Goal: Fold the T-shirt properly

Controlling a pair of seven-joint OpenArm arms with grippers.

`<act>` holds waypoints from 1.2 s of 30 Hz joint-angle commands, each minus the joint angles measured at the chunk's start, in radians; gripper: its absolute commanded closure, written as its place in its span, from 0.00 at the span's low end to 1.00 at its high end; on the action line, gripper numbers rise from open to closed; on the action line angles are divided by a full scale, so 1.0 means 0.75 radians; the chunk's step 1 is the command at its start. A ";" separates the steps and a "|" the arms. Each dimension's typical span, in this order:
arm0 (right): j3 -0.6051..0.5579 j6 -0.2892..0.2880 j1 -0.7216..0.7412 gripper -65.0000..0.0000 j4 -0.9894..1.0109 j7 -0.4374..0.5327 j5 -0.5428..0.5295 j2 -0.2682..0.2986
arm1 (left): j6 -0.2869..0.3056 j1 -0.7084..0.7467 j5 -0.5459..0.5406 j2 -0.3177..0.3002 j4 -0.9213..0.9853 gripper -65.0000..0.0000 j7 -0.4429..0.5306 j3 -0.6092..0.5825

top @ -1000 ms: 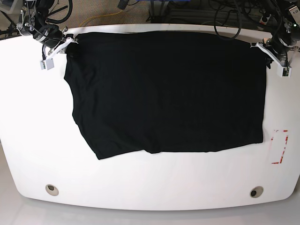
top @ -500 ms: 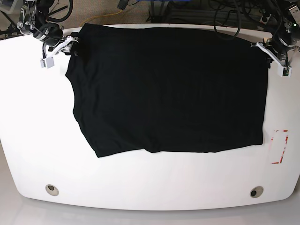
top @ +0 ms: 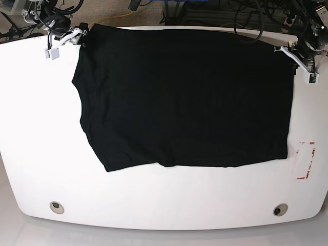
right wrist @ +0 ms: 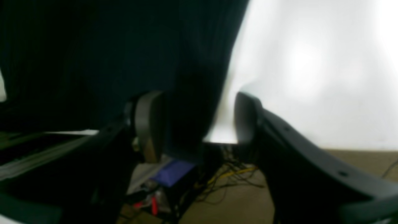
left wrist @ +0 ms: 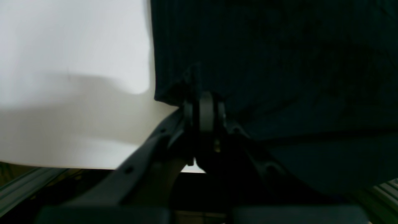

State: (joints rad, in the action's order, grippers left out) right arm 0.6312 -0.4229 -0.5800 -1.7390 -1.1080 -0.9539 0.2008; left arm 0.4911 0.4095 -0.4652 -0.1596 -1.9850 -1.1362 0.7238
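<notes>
At table's far edge, left hand [left wrist: 203, 107] pinching T-shirt [top: 184, 97] corner, right hand [right wrist: 199, 121] wide, blurred

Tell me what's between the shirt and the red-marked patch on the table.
Nothing: in the base view only a bare white strip of table separates the shirt from the red-marked patch.

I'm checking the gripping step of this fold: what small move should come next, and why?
Probably close the right gripper: the left one is shut on the T-shirt corner, while the right gripper stands open around the edge of the cloth, which is partly held up off the table.
</notes>
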 commanded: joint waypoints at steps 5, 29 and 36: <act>-0.020 -0.006 -0.026 0.48 -0.008 0.012 -0.020 0.007 | 0.001 -0.005 -0.007 -0.023 -0.024 1.00 0.021 0.004; -0.065 0.004 -0.107 1.00 -0.217 -0.007 -0.030 -0.040 | 0.226 -0.021 -0.009 -0.015 -0.034 1.00 0.018 0.079; -0.065 -0.004 -0.116 1.00 -0.317 -0.013 -0.030 -0.034 | 0.276 -0.107 -0.009 -0.015 -0.030 1.00 0.016 0.169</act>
State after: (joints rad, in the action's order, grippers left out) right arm 0.5758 -0.4194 -0.6628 -1.9591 -1.1297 -0.9665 0.1635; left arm 0.6941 0.3416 -0.4538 -0.1562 -1.9903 -1.1515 0.8326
